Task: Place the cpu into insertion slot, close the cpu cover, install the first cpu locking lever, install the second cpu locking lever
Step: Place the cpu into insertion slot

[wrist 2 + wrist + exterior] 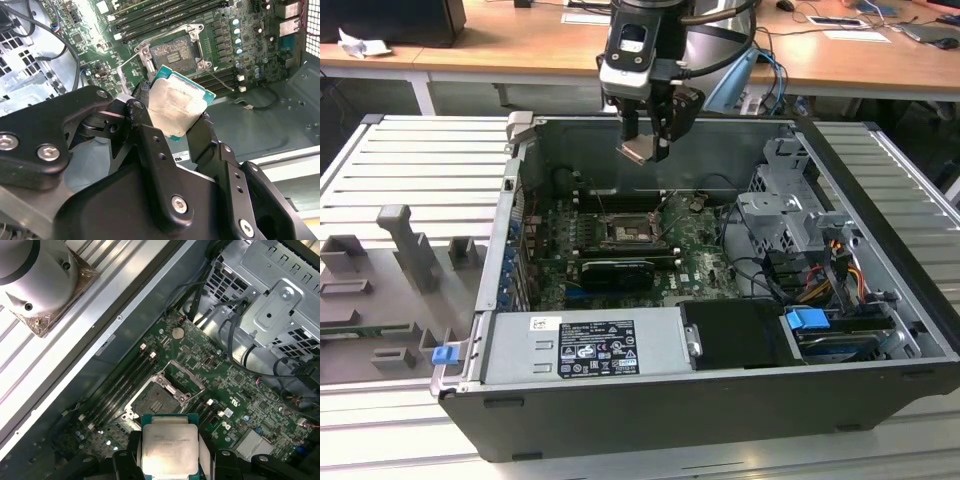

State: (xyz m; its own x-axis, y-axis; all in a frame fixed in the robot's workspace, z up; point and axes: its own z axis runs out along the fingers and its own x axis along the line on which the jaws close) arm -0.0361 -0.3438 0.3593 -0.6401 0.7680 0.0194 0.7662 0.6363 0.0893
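A big grey bench (410, 170) holds an open black computer case (720, 410). A green motherboard (705, 255) lies flat on the bottom of the case. A silver power box (585, 345) sits at the near side of the case. Grey plastic holders (410, 250) stand on the bench at the exterior view's left.

The arm's black pincer (648, 142) hangs in the air above the far part of the case. It is clamped on the cpu (640, 150), with one finger on each side of the chip.

In the second wrist view the cpu (177, 105) shows a pale metal top with a green edge. The insertion slot (172, 50) sits on the board below it. The cpu is up high, well apart from the slot, and does not touch it.
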